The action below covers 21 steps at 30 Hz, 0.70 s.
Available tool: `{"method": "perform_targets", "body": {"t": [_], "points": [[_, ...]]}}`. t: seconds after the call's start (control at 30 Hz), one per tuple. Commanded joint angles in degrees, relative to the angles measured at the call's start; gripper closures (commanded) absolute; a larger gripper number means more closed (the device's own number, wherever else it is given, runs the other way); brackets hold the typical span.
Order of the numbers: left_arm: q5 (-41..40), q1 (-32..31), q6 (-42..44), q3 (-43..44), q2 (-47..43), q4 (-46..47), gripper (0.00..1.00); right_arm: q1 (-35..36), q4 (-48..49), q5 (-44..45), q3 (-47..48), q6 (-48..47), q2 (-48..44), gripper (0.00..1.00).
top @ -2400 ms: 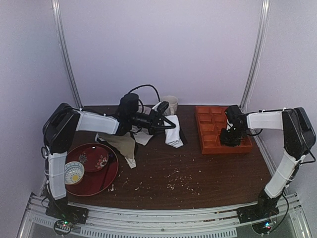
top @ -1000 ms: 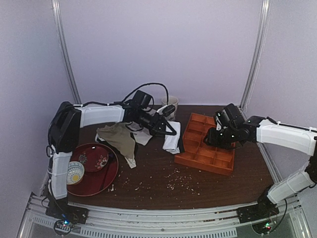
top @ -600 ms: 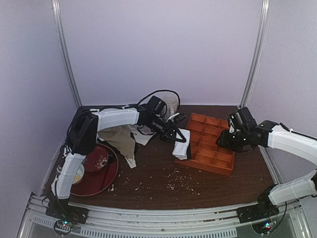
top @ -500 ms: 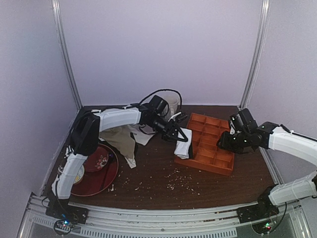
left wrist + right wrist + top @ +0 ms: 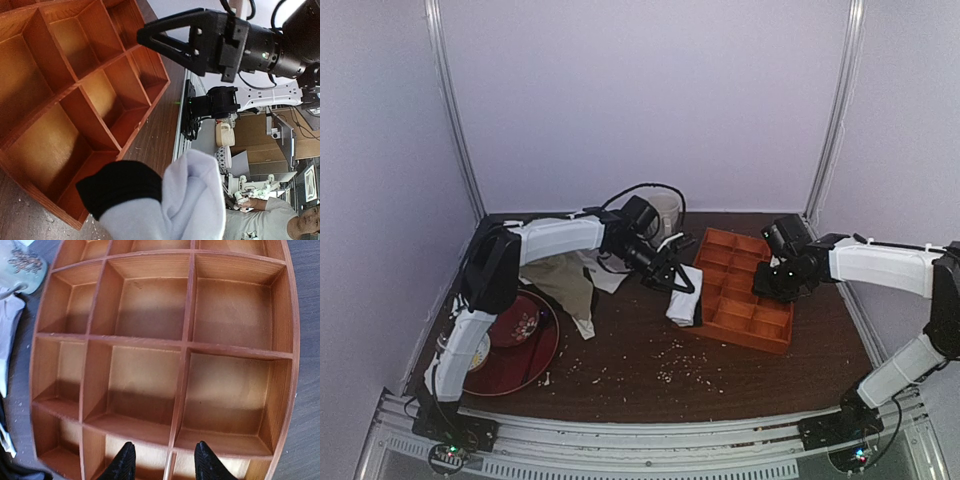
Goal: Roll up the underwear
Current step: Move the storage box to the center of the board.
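Carried the underwear away from the cup at 12 o'clock and down to the middle of the tabletop within the last couple of seconds. Now holding it as a bunched white bundle with a black hem showing, pinched in the left gripper, clamped on the upper folds and buried in cloth in the left wrist view. Hanging right at the 9 o'clock end of the orange tray, touching that wall or just short of it; cannot tell which. Meanwhile pulled the tray in from the 3 o'clock edge toward the centre and swung it askew, then in the last half second eased the right gripper a little further in over the tray's 3 o'clock half. Spread fairly wide there, closed on nothing, straddling a divider near the tray's wall. Left the olive garment at 9 o'clock and the crumbs at 6 o'clock alone. Judging by all this: rolling apparently over, though ending in a loose wad rather than a tidy cylinder, with bundle and tray brought together for stowing. Likely next: lift slightly over the wall toward 3 o'clock, lower into the nearest compartment, then release. Worth watching for the dangling black hem snagging on the rim and undoing the bundle.
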Motion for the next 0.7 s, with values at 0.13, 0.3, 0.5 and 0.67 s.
{"method": "perform_targets", "body": {"t": [0.13,0.3,0.5,0.67], "points": [[-0.06,0.13,-0.38,-5.88,-8.97,4.43,1.00,-1.15,-0.06,4.50,3.37,2.14,7.44,0.62],[0.38,0.13,-1.61,-7.50,-11.21,6.06,1.00,-1.26,2.44,3.76,3.90,1.58,11.24,0.65],[1.23,0.22,-2.26,-7.72,-13.02,6.14,1.00,-1.29,3.11,3.15,5.85,-2.34,15.40,0.72],[1.34,0.30,-1.50,-9.03,-14.67,4.80,1.00,-1.21,2.87,0.96,6.43,-7.07,16.88,0.81]]}}
